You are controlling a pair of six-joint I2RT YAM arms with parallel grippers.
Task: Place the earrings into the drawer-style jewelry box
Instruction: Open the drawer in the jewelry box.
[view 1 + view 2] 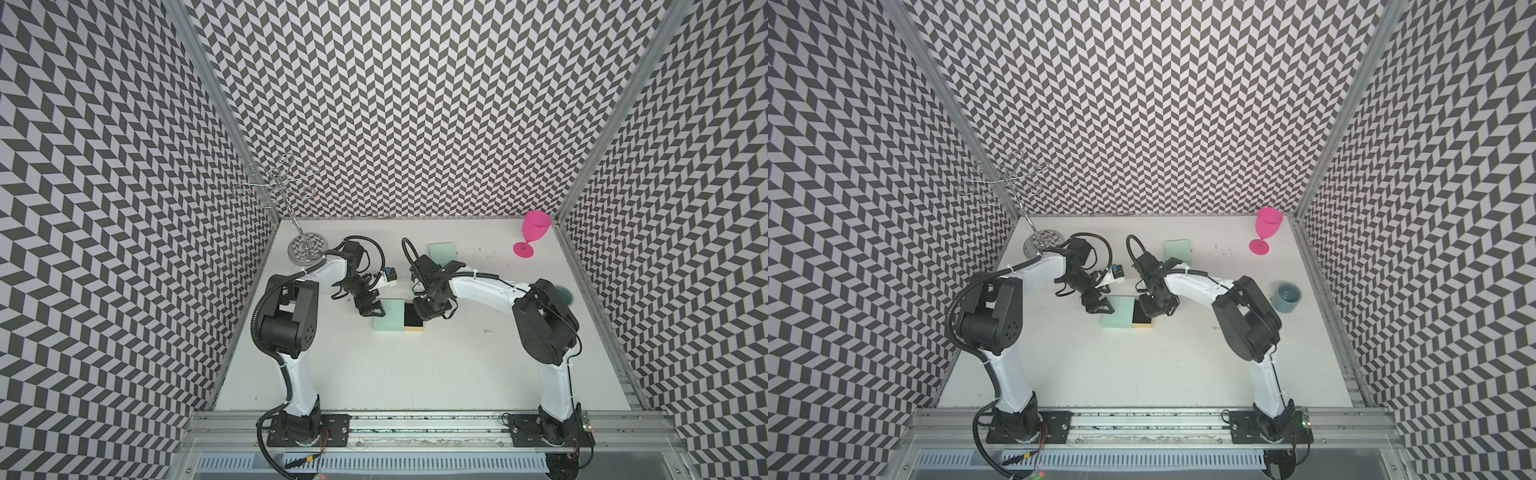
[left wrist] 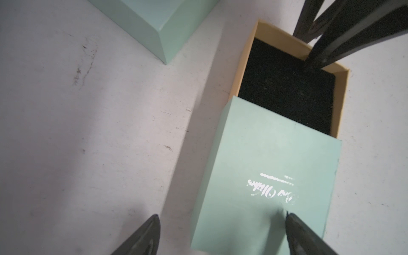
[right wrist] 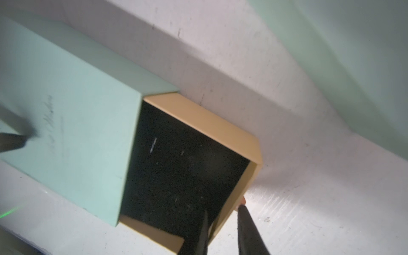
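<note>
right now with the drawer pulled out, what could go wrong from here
1. The right gripper pinches the end wall of the drawer. Pulling on it may slide the drawer clear of the mint sleeve, which only one finger of the open left gripper presses down.
2. The earrings on the table are tiny, so a pinch could miss them or skid them away.

Drawer (image 3: 205, 123) half open (sleeve (image 3: 77, 132) roofs rest); right gripper (image 3: 223, 209) — astride wall — intrudes.
</note>
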